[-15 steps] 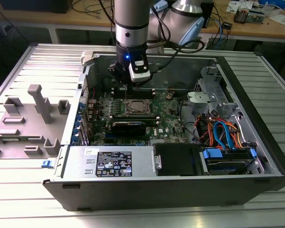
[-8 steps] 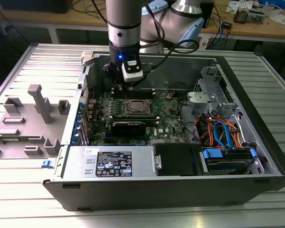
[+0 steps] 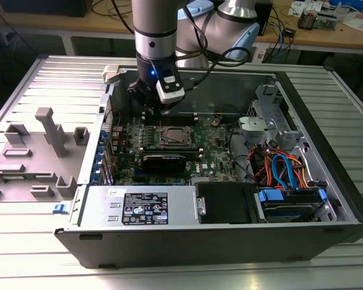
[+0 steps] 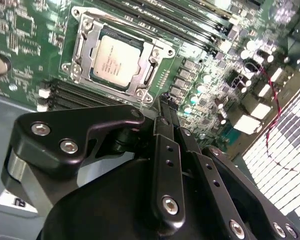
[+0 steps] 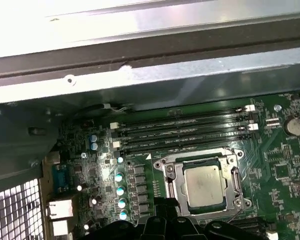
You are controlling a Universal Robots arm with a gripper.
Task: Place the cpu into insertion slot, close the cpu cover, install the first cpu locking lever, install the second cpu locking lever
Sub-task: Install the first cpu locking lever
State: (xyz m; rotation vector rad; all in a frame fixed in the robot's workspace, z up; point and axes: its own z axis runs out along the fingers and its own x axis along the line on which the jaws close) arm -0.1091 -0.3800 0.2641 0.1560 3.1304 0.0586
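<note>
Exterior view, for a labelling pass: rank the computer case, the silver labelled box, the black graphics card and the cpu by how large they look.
1. computer case
2. silver labelled box
3. black graphics card
4. cpu
The differences are plain, so no ties.

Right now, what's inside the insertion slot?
The cpu lies flat inside the insertion slot, silvery top up, with the cpu cover framing it. Whatever lies beneath the chip is covered by it.
</note>
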